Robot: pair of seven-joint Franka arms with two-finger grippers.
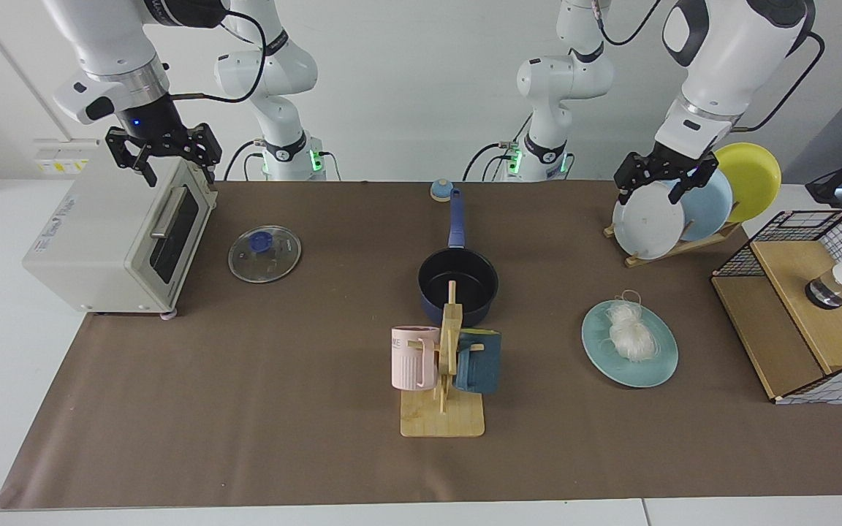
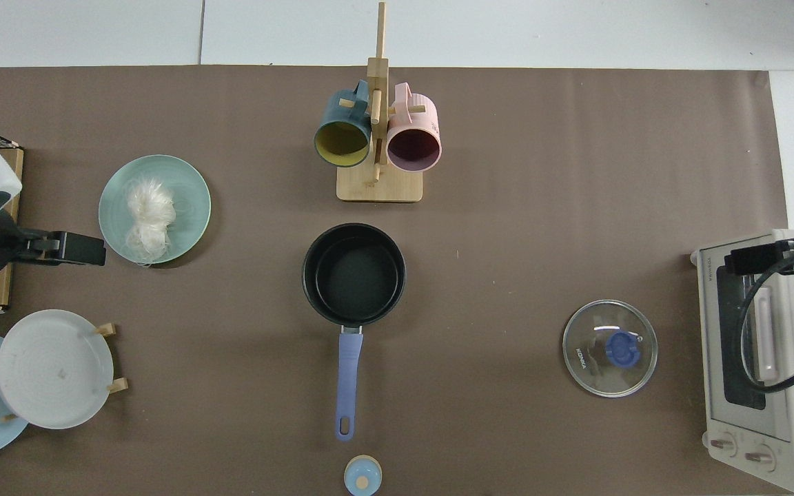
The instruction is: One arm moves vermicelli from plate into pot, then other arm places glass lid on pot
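pot (image 1: 457,283) handle pointing away toward arm bases, vermicelli (image 1: 630,331) on plate (image 1: 629,369)

in the facing view you have the pot (image 1: 458,284) near the middle of the table (image 1: 245,409), its handle pointing away from you toward the arm bases. the mug rack (image 1: 443,380) stands just in front of it, one mug (image 1: 414,357) on each side. the vermicelli (image 1: 631,331) lies on the plate (image 1: 629,369) to the pot's right. behind that plate the dish rack (image 1: 673,245) holds upright plates, and the left gripper (image 1: 653,188) hangs over it. the glass lid (image 1: 264,253) lies flat to the pot's left, beside the toaster oven (image 1: 110,237). the right gripper (image 1: 170,166) hangs above the oven's top
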